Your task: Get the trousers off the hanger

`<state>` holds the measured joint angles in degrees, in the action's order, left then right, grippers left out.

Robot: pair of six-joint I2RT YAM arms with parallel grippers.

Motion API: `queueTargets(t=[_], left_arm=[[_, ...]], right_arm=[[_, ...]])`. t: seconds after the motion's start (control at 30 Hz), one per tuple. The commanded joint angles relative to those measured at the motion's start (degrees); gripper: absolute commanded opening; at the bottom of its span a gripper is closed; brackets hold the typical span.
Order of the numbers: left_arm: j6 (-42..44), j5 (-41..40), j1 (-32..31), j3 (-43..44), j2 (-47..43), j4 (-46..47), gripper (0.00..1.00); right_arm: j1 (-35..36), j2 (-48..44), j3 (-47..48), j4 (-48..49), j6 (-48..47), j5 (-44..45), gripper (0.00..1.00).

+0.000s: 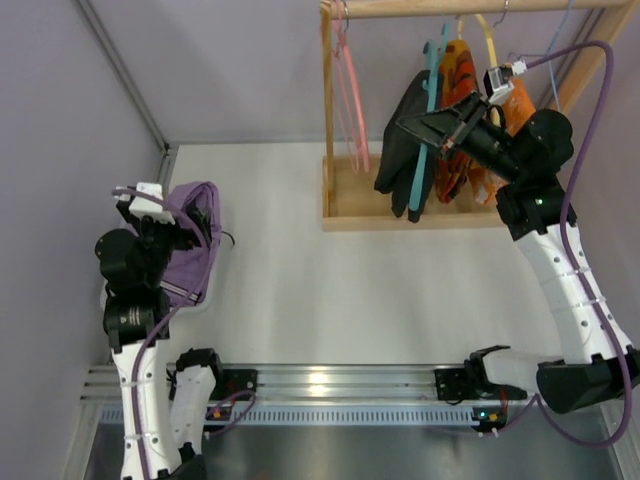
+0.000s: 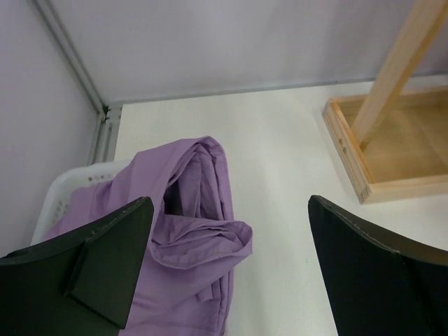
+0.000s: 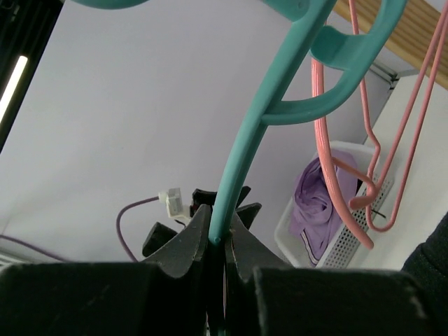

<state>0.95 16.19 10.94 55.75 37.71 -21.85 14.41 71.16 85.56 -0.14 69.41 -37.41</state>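
Pinching teal hanger (image 3: 236, 164) between right fingers (image 3: 185, 246)

Tally
There are two arms (image 1: 130, 270) (image 1: 560, 270); one rack (image 1: 327, 120); one basket (image 2: 59, 189); one teal hanger (image 1: 432, 90); three garments: black trousers (image 1: 403, 150), orange cloth (image 1: 458, 70), purple cloth (image 1: 195, 240).

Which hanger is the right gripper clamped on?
The teal hanger: the right gripper is shut on its bar. The pink hangers hang free beside it, ungripped.

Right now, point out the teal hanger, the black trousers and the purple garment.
teal hanger (image 3: 241, 150): right wrist view, on its long curved arm.
black trousers (image 1: 403, 140): top external view, on the hanging fabric.
purple garment (image 2: 199, 231): left wrist view, on its middle fold.
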Motion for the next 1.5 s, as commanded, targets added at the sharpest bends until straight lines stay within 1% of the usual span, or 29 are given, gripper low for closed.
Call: queueTargets(t=[0.0,0.1,0.27,0.33,0.4,0.47,0.5,0.53,0.57,0.63,0.67,0.73,0.77,0.83,0.87,0.9,0.93,0.97,1.0,1.03,1.07,1.1,1.13,1.17,1.2,1.23,1.27,1.3,1.47], left_arm=[[8.2,11.3,0.0,-3.4,-3.1,8.0,0.99],[13.7,17.8,0.0,-5.1,-3.7,7.9,0.99],[22.9,22.7,-0.2,-6.5,-3.7,7.9,0.99],[26.8,25.3,-0.4,-6.4,-2.3,8.1,0.99],[28.8,25.0,-2.1,-5.3,0.9,8.5,0.99],[29.8,21.3,-5.8,-2.5,4.4,8.6,0.98],[30.9,14.3,-12.5,-1.4,7.7,8.8,0.98],[31.6,11.3,-17.0,-0.3,9.6,9.3,0.98],[32.5,8.7,-24.8,1.4,11.0,10.6,0.99],[32.8,5.5,-30.6,3.0,14.7,12.3,0.99],[32.1,3.6,-35.3,3.6,16.0,14.1,0.98],[29.1,-1.4,-39.9,3.9,18.8,16.4,0.98],[28.1,-2.8,-43.7,3.1,19.3,17.8,0.95],[25.9,-8.5,-48.1,1.0,19.4,25.0,0.89],[26.0,-14.0,-53.6,-1.3,19.2,26.9,0.86],[27.7,-16.1,-56.4,-2.8,19.1,31.8,0.86],[29.2,-19.3,-59.5,-4.1,19.1,34.1,0.86],[31.0,-23.9,-65.5,-5.1,19.7,36.9,0.86],[35.1,-25.5,-68.5,-6.9,20.3,41.4,0.86],[36.7,-27.3,-71.4,-7.5,20.9,44.6,0.86],[37.6,-28.7,-76.2,-7.8,21.7,47.0,0.85],[38.4,-31.2,-78.1,-6.9,24.5,48.7,0.83],[38.2,-32.9,-81.0,-5.8,26.0,52.6,0.82],[37.6,-34.6,-82.1,-4.7,27.7,54.1,0.81],[36.2,-38.5,-82.9,-3.3,31.2,55.3,0.79],[35.2,-40.2,-83.6,0.3,33.2,56.3,0.78],[34.0,-41.7,-84.7,1.7,36.5,56.9,0.78],[32.0,-43.2,-84.9,3.2,37.9,57.5,0.79],[29.9,-45.1,-87.2,8.2,44.4,62.8,0.81]], right_arm=[[-0.9,-7.2,-0.7,11.1,-3.8,-2.0,0.00],[-1.1,-10.8,-5.5,8.5,-3.0,-3.2,0.00],[-1.8,-16.7,-8.6,5.8,-3.5,-4.3,0.00],[-1.8,-18.4,-9.7,3.9,-3.5,-4.3,0.00],[-1.8,-19.3,-11.2,2.6,-3.8,-4.9,0.00],[-1.8,-20.4,-12.2,2.4,-4.6,-5.3,0.00],[-1.8,-20.7,-12.9,2.4,-4.7,-5.3,0.00],[-1.8,-21.0,-13.0,2.1,-5.2,-5.4,0.00],[-1.8,-21.0,-13.0,1.8,-5.2,-5.7,0.00],[-1.8,-20.9,-12.4,1.8,-5.4,-6.4,0.00],[-1.8,-21.0,-12.3,1.8,-5.2,-6.4,0.00],[-1.8,-21.3,-12.5,1.8,-4.7,-6.4,0.00],[-1.8,-21.6,-12.7,1.7,-4.6,-6.0,0.00],[-2.0,-22.6,-13.4,1.5,-4.3,-5.6,0.00],[-2.0,-22.9,-13.6,0.9,-4.3,-5.1,0.00],[-2.3,-23.3,-13.8,0.7,-4.3,-5.1,0.00],[-2.6,-23.9,-13.9,0.6,-4.1,-5.1,0.00],[-2.8,-24.0,-14.2,0.5,-4.0,-5.1,0.00],[-3.0,-24.1,-14.5,0.4,-3.7,-5.0,0.00],[-3.3,-24.4,-14.5,0.3,-2.8,-5.0,0.00],[-3.5,-24.4,-14.5,0.3,-2.4,-5.2,0.00],[-3.7,-24.5,-14.6,0.3,-2.0,-5.2,0.00],[-4.0,-24.6,-14.7,0.4,-1.2,-5.2,0.00],[-4.1,-24.6,-14.6,0.5,-0.8,-5.3,0.00],[-4.2,-24.6,-14.5,0.6,-0.2,-5.3,0.00],[-4.4,-24.6,-14.2,0.6,0.6,-5.3,0.00],[-4.4,-24.5,-13.9,0.7,1.0,-5.2,0.00],[-4.4,-24.6,-13.7,1.2,2.0,-5.2,0.00],[-4.8,-24.6,-13.6,2.3,4.6,-4.9,0.00]])
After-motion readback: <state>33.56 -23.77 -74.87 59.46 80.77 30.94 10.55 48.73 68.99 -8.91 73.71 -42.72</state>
